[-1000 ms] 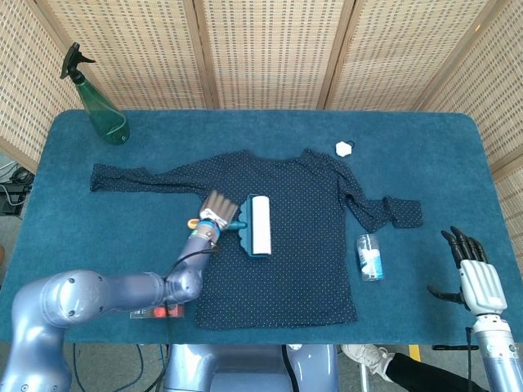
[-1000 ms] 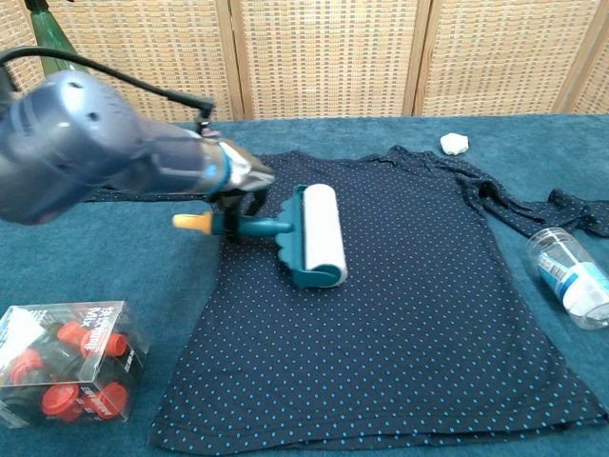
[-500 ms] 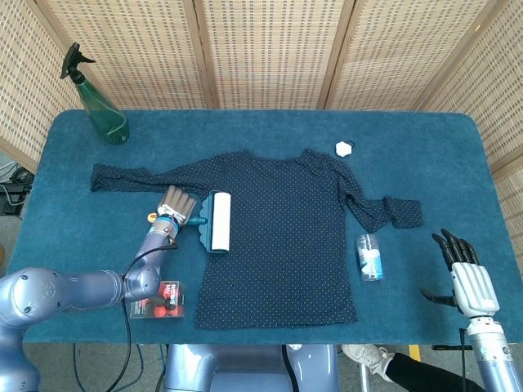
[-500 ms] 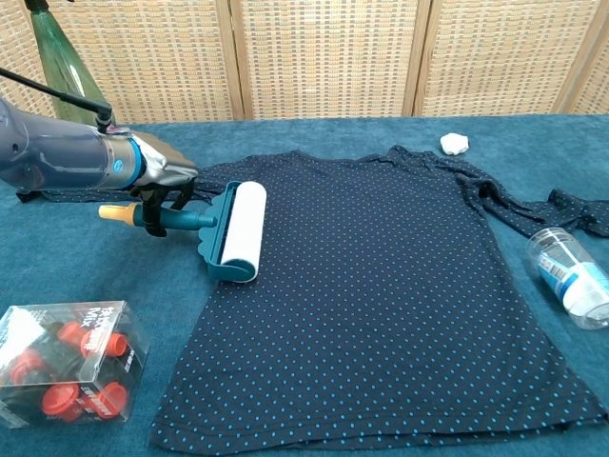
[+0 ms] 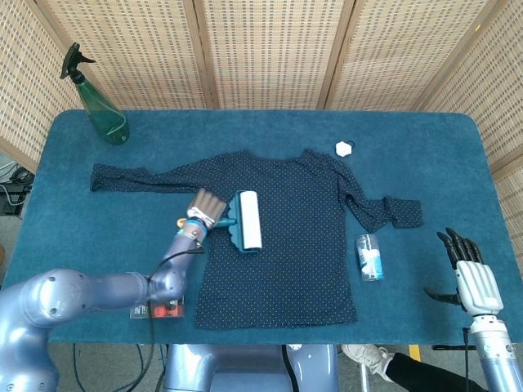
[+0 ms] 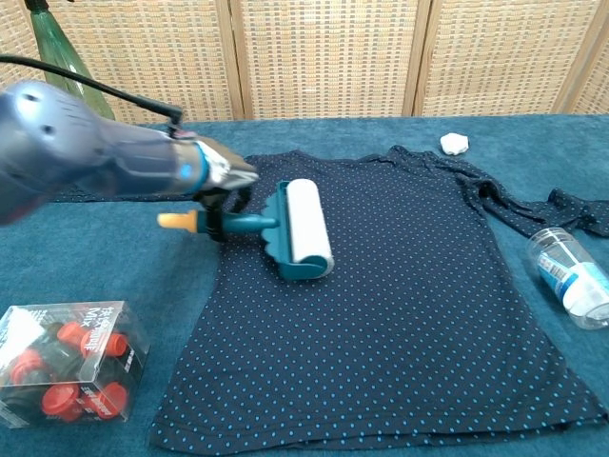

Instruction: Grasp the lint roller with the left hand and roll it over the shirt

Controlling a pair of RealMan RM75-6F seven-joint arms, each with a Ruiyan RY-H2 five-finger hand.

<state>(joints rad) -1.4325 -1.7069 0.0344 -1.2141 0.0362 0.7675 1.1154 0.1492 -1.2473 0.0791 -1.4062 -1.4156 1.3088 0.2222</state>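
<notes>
Your left hand (image 5: 204, 214) grips the teal handle of the lint roller (image 5: 246, 221), fingers wrapped over it, with the handle's orange tip poking out on the far side of your palm. The roller's white drum lies flat on the shirt (image 5: 282, 237), just inside the shirt's left side edge and below the left sleeve. To the right of the drum you have a wide stretch of dotted fabric running across the chest to the other side seam and down to the hem.

Beyond the shirt's right edge a small clear bottle (image 5: 370, 256) lies on its side on the desk (image 5: 458, 163), just below the folded cuff of the right sleeve. Your right hand (image 5: 473, 276) hangs at the desk's near right corner, fingers spread and holding nothing, well apart from the shirt.

Near the desk's front left edge sits a clear box of red caps (image 6: 67, 373), close to the shirt's lower left corner. A green spray bottle (image 5: 100, 104) stands at the far left corner, and a small white object (image 5: 343, 149) lies beside the collar. The desk is covered in blue cloth, with woven screens (image 5: 261, 49) behind it.
</notes>
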